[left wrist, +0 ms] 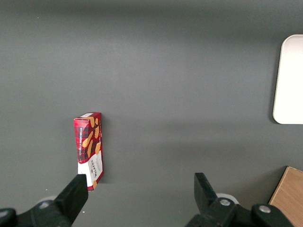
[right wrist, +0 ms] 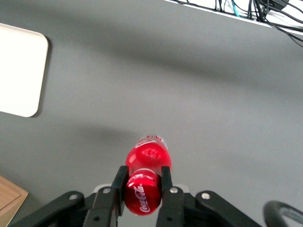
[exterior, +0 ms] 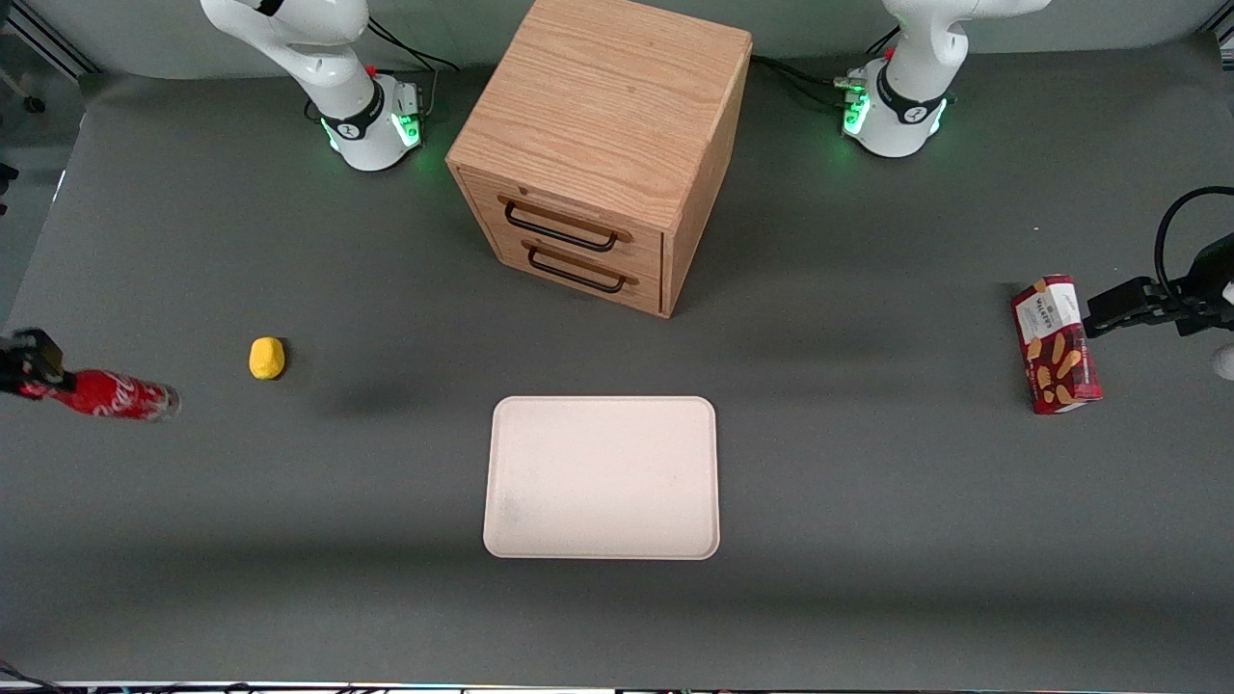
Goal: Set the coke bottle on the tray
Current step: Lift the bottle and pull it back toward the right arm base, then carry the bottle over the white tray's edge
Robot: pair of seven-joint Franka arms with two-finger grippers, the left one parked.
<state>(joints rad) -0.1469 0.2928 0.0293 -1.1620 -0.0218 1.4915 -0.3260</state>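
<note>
The coke bottle (exterior: 118, 394) is slim and red with white script, hanging almost upright, its clearish base pointing down. My right gripper (exterior: 37, 371) is at the working arm's end of the table and is shut on the bottle's red cap end. In the right wrist view the two black fingers (right wrist: 118, 182) press on either side of the coke bottle (right wrist: 146, 165), which hangs above the grey table. The cream-white tray (exterior: 603, 477) lies flat near the middle of the table, nearer the front camera than the cabinet. Its corner also shows in the right wrist view (right wrist: 21, 71).
A small yellow object (exterior: 267, 358) lies on the table between the bottle and the tray. A wooden two-drawer cabinet (exterior: 607, 145) stands farther from the camera. A red snack box (exterior: 1056, 344) stands toward the parked arm's end. Cables (right wrist: 246, 9) run along the table edge.
</note>
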